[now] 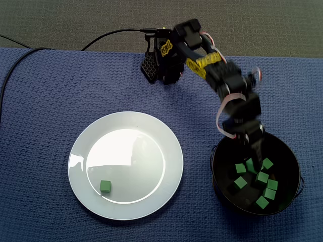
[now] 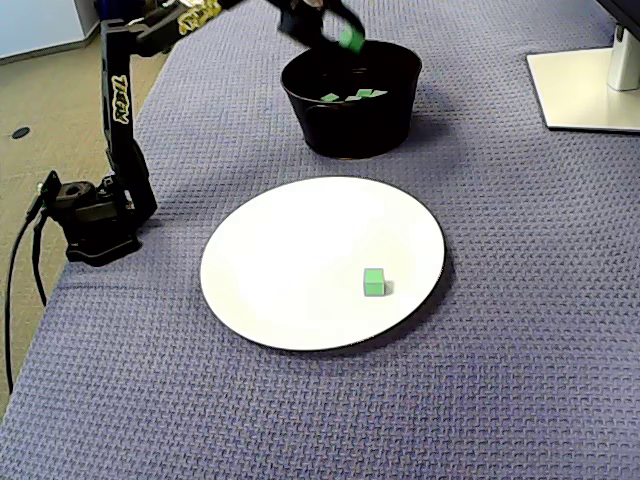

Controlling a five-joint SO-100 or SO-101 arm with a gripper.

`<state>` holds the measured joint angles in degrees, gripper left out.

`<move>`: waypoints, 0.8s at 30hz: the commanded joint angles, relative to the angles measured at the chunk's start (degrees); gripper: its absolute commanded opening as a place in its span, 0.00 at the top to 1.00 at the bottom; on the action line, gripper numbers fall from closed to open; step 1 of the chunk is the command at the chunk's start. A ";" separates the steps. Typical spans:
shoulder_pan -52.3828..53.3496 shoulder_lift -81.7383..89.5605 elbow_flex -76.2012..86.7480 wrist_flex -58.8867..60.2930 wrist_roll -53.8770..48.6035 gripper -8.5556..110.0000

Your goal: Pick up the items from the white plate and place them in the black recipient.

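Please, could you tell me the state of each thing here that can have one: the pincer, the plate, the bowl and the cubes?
pincer: shut on the held cube, above the black bowl.
held cube: gripped, in the air, not yet released.
black bowl: upright, partly filled.
cubes in the bowl: several, lying loose.
white plate: flat, nearly empty.
last cube: loose on the plate, untouched.

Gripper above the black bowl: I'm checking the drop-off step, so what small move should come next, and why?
Probably open the jaws. The gripper seems to pinch a green cube over the black bowl, where other cubes already lie, so release should drop it in. One last cube waits on the white plate.
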<state>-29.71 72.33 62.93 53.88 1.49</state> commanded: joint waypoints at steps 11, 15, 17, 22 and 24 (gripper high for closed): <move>9.05 12.04 -5.01 11.69 -20.65 0.59; 22.41 17.93 -0.79 11.43 -53.44 0.63; 29.97 18.90 2.11 8.61 -68.47 0.67; 45.88 17.14 20.21 -20.30 -94.57 0.69; 50.01 13.10 22.59 -27.25 -99.23 0.68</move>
<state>12.04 86.57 79.54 44.03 -82.71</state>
